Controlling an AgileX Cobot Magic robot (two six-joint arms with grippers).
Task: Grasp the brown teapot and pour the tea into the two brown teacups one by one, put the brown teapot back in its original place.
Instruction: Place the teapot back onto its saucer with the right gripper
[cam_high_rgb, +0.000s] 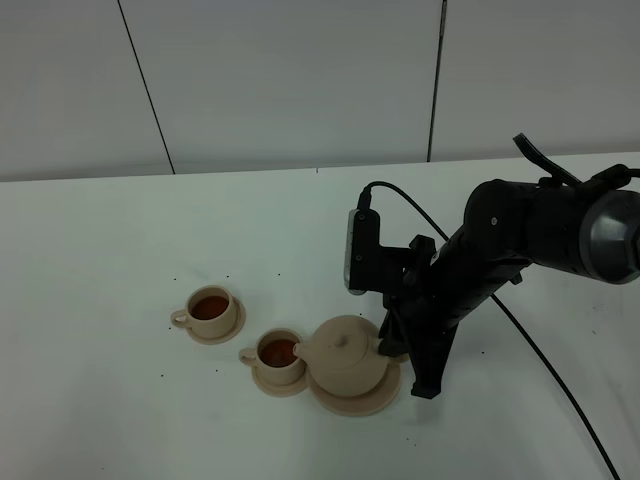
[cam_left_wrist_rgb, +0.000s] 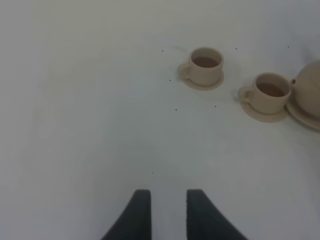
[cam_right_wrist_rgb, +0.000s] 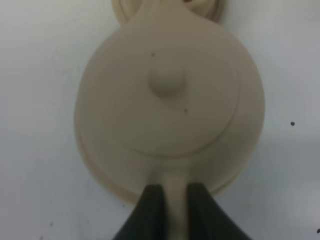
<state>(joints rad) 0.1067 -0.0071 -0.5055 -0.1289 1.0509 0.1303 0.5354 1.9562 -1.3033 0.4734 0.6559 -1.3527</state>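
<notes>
The brown teapot (cam_high_rgb: 345, 352) (cam_right_wrist_rgb: 167, 100) stands upright, lid on, on its wide round saucer (cam_high_rgb: 388, 398), the original place. My right gripper (cam_high_rgb: 392, 345) (cam_right_wrist_rgb: 175, 192) is shut on the pot's loop handle, reaching down from the right. The two brown teacups (cam_high_rgb: 212, 310) (cam_high_rgb: 280, 355) sit on small saucers left of the pot, each holding reddish tea. The nearer cup is close to the spout. In the left wrist view my left gripper (cam_left_wrist_rgb: 168, 200) hangs over bare table, its fingers slightly apart and empty, well away from both cups (cam_left_wrist_rgb: 206, 65) (cam_left_wrist_rgb: 271, 92).
A black cable (cam_high_rgb: 540, 360) trails across the white table (cam_high_rgb: 120, 250) to the right of my right arm. A grey panelled wall (cam_high_rgb: 300, 80) runs along the table's far edge. Tiny dark specks dot the tabletop.
</notes>
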